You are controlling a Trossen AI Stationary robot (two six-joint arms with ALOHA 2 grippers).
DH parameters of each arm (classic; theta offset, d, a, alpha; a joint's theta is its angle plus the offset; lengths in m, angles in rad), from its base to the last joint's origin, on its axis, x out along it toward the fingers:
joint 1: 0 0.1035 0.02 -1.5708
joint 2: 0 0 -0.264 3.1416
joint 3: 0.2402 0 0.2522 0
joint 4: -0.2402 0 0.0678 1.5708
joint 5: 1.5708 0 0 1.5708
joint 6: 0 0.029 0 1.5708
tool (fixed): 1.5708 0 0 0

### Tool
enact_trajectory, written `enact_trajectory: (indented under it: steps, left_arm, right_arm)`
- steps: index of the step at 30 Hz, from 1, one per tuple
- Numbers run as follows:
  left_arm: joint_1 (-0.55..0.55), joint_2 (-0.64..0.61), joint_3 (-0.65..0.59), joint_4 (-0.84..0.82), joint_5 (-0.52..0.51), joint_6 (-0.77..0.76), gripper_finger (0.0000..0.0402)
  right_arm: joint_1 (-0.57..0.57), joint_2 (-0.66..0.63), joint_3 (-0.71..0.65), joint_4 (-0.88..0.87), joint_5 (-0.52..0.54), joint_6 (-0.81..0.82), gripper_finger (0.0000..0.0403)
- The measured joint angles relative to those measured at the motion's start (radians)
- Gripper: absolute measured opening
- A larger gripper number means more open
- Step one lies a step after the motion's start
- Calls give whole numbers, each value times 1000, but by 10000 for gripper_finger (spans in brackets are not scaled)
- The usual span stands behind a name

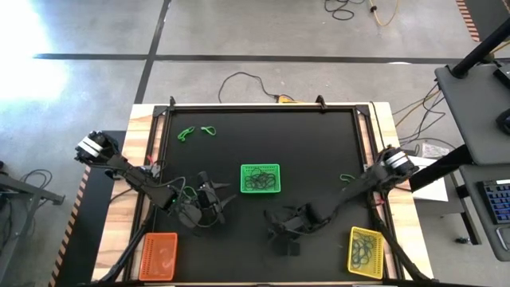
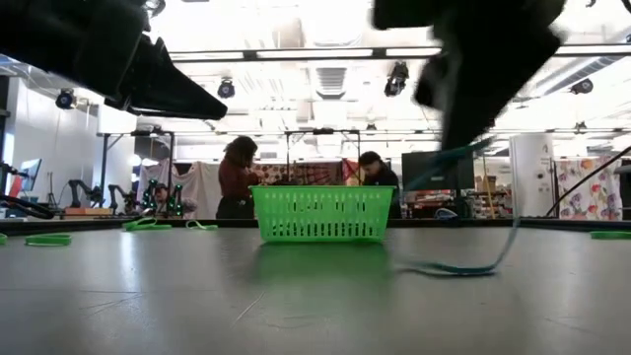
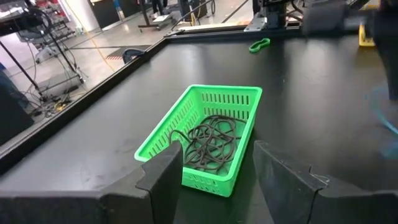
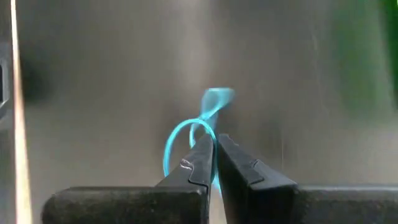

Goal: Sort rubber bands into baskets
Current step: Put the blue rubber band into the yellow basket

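Observation:
My right gripper (image 1: 281, 231) is at the table's near middle, shut on a blue rubber band (image 4: 186, 140), which also shows in the low view (image 2: 513, 232). My left gripper (image 1: 209, 199) is open and empty, just left of the green basket (image 1: 260, 178), which stands on the mat and holds dark bands (image 3: 211, 143). Its fingers (image 3: 165, 174) stand before the basket's near end. The orange basket (image 1: 158, 255) is at the near left. The yellow basket (image 1: 366, 251), with blue bands in it, is at the near right. Loose green bands (image 1: 185, 134) lie at the far left. My right gripper pinches the blue band's upper part (image 4: 208, 134) between its two shut fingers, coming from above. A loop of the band stands out past the fingertips. The band hangs below the gripper, and its lower end (image 2: 444, 268) lies on the table.
Another green band (image 1: 347, 178) lies near the right edge; in the low view green bands lie at the left (image 2: 49, 240) and right (image 2: 609, 234). A raised black frame (image 1: 263, 106) borders the mat. People stand in the room beyond (image 2: 237, 177).

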Motion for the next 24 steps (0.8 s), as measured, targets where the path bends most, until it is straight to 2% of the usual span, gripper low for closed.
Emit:
enact_trajectory:
  steps: [7, 13, 20, 24]
  left_arm:
    - [0, 0, 5, 2, -28, 63, 181]
    - [1, 0, 15, 4, -38, 77, 181]
    - [1, 0, 15, 1, -34, 76, 181]
    - [1, 0, 15, -8, -24, 73, 176]
  right_arm:
    - [52, -155, 1, -302, -291, 325, 12]
    - [149, -251, -14, -382, -448, 591, 12]
    - [311, -320, -51, -457, -471, 888, 12]
    - [419, -316, -84, -517, -471, 980, 12]
